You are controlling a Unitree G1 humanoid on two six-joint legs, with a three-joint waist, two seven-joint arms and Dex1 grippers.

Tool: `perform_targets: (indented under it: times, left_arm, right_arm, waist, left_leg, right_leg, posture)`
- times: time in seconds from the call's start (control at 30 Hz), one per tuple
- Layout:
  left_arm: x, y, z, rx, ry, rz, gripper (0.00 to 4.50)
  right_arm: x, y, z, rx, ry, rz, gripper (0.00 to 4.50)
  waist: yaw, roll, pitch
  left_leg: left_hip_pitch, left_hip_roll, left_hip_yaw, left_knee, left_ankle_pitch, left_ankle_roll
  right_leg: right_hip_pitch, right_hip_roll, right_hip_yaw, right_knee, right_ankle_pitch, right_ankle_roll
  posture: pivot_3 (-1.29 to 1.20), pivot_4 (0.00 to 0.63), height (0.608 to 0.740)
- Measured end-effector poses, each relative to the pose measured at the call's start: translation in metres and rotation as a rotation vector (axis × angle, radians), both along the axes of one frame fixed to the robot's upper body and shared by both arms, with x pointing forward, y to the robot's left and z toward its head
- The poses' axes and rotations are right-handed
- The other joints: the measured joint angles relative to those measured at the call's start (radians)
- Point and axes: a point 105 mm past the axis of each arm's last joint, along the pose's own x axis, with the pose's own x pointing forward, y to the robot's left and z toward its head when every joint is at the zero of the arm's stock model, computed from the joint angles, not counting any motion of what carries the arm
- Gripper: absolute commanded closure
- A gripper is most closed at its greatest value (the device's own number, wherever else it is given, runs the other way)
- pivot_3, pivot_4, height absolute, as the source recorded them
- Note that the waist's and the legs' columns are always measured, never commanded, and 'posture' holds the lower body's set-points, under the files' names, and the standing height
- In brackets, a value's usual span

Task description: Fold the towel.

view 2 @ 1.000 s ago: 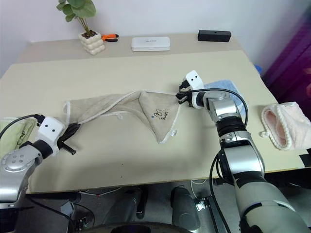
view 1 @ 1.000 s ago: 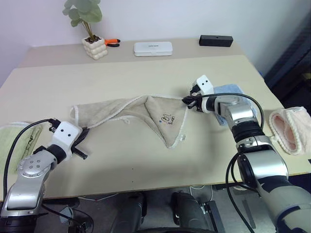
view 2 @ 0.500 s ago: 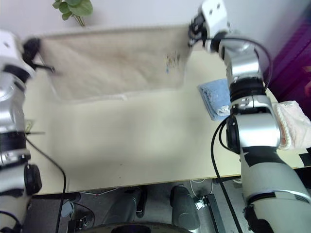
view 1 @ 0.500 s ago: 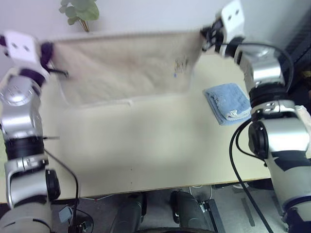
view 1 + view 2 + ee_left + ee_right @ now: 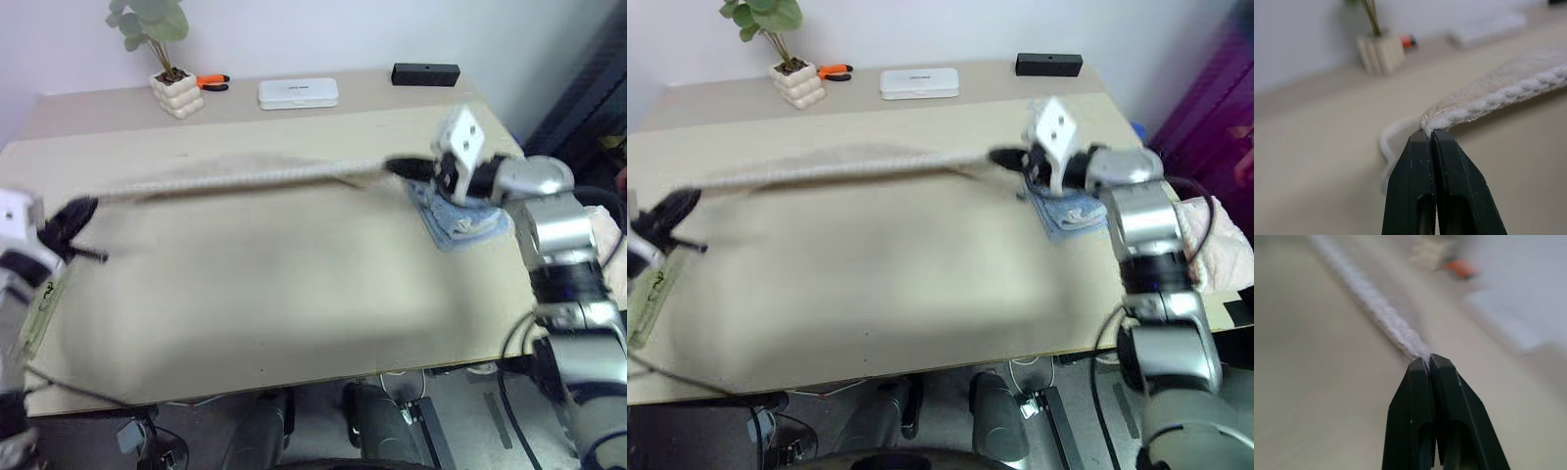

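Two grippers pinched tight on opposite corners of the towel (image 5: 245,178). Left gripper (image 5: 1430,133) clamped on one white-stitched corner, fingers pressed together with only cloth between them; right gripper (image 5: 1429,360) likewise closed on the far corner, edging running away from its tips. Seen from the head: left gripper (image 5: 71,217) out over the table's left edge, right gripper (image 5: 404,168) over the right half, just above the blue towel (image 5: 460,220).

Changed within the last second: towel plucked off the table (image 5: 294,294), where it lay crumpled in a loose triangle, swung up high as a spread sheet half a second back, now brought down again and pulled nearly flat, edge-on to the head camera and smeared by motion. Looks like a shake-out to spread the cloth before laying it down, so folding proper probably not yet begun.

Stretched between both grippers, slightly above the tabletop, running left to right across its far half; nearer half of the table bare. Well behind: plant (image 5: 168,59), orange-handled tool (image 5: 214,82), white case (image 5: 298,93), black box (image 5: 425,73).
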Motion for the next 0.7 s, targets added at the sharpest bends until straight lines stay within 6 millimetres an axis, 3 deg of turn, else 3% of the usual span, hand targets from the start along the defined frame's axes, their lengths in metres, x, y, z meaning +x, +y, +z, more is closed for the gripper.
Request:
perform_targets:
  times: [0.17,0.27,0.43,0.7]
  left_arm:
    - [-0.062,-0.022,-0.045,-0.009,0.296,-0.126,4.5]
    - [-0.071,-0.02,-0.047,-0.016,0.341,-0.131,4.5]
    - [-0.057,-0.016,-0.033,0.023,0.298,-0.138,4.5]
    - [0.016,-0.003,-0.036,0.066,0.201,-0.072,4.5]
  right_arm:
    - [-0.049,-0.02,-0.036,-0.076,0.243,0.074,4.46]
    - [-0.057,-0.022,-0.033,-0.055,0.277,0.094,4.46]
    - [-0.044,-0.02,-0.026,-0.044,0.21,0.056,4.46]
    - [0.029,0.003,-0.043,-0.053,0.085,-0.083,4.46]
  waist:
    - [0.022,0.0,0.0]
    - [0.025,0.0,0.0]
    - [0.024,-0.001,-0.001]
    - [0.02,-0.001,-0.001]
  left_leg:
    - [0.006,0.001,0.002,0.001,-0.001,0.001]
    - [0.006,0.002,0.002,0.001,-0.001,0.001]
    - [0.006,0.003,0.004,0.001,-0.001,0.001]
    - [0.007,0.003,0.008,0.001,0.0,0.001]
  right_leg:
    - [0.008,-0.001,0.0,-0.004,-0.004,-0.006]
    - [0.009,-0.002,-0.002,-0.004,-0.004,-0.006]
    - [0.01,-0.002,-0.003,-0.006,-0.004,-0.006]
    - [0.007,0.0,-0.002,-0.004,0.0,-0.002]
  posture:
    - [0.0,0.15,0.74]
    - [0.0,0.15,0.74]
    - [0.0,0.15,0.74]
    - [0.0,0.15,0.74]
